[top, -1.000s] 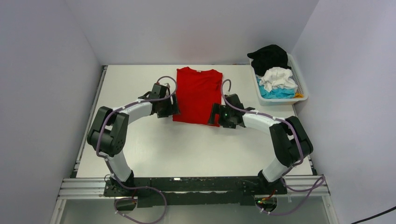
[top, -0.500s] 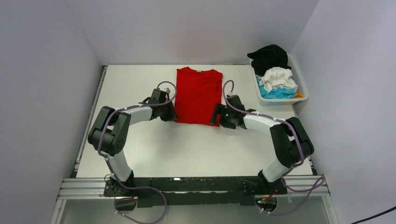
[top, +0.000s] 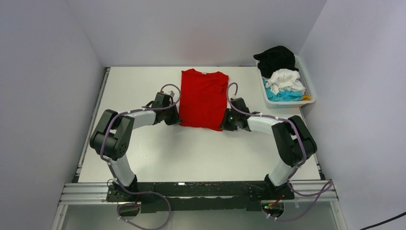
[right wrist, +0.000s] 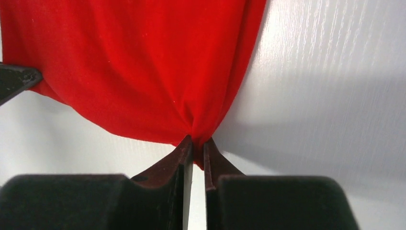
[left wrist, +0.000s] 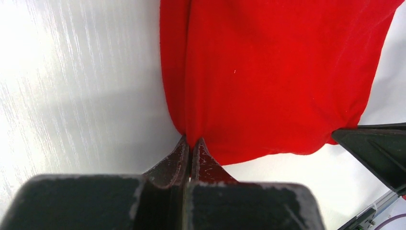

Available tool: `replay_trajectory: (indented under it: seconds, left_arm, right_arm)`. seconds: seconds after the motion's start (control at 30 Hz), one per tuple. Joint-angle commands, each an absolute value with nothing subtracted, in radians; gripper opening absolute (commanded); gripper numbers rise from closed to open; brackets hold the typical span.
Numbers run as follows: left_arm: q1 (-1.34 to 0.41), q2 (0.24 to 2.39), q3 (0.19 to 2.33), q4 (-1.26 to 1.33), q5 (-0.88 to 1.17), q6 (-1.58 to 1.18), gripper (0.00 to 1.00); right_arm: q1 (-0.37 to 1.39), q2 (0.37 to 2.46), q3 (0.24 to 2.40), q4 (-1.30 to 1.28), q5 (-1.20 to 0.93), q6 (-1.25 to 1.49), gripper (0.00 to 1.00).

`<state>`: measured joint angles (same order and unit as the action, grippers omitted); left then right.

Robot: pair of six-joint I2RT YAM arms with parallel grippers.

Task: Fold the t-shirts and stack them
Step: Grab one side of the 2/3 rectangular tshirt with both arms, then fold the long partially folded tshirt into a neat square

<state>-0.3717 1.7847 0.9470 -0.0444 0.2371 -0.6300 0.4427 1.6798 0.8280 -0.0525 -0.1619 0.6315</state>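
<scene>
**Barely begun: one fold under way, no stack yet**

Flat on the table (top: 191, 148), just beyond its middle, lies the red t-shirt (top: 203, 98), collar toward the far edge and hem toward the arms. It looks narrowed to a long rectangle, with a doubled layer visible along its left side, so the sideways folds seem done. The left hand (left wrist: 191, 143) has its fingers pressed together on the near-left corner of the hem, with cloth puckered between them. The right hand (right wrist: 196, 141) is clamped on the near-right corner in the same way, a thin wedge of red caught between its fingers. With both corners gripped, the step in hand is probably drawing the whole shirt nearer the arms.

Everything else is left to do. The black t-shirt (top: 276, 58), white t-shirt (top: 286, 80) and turquoise t-shirt (top: 282, 96) sit crumpled in the basket (top: 310, 93) at the far right, well apart from the red one, none of them folded.
</scene>
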Motion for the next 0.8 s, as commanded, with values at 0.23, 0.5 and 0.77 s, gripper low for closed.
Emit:
replay_trajectory:
  seconds: [0.23,0.5,0.77]
  left_arm:
    - [-0.488,1.435,0.728,-0.271,0.079,-0.636,0.0]
    - [-0.638,1.046,0.701,-0.602,-0.055,-0.696,0.0]
    - [-0.655,0.809,0.742,-0.556,-0.017,-0.657,0.0]
  right_arm:
    - [0.475,1.407,0.705,-0.343,-0.453,0.561,0.1]
    - [0.487,1.191,0.761,-0.725,-0.771,0.408,0.09]
    - [0.419,1.121,0.875,-0.809,-0.873,0.334,0.08]
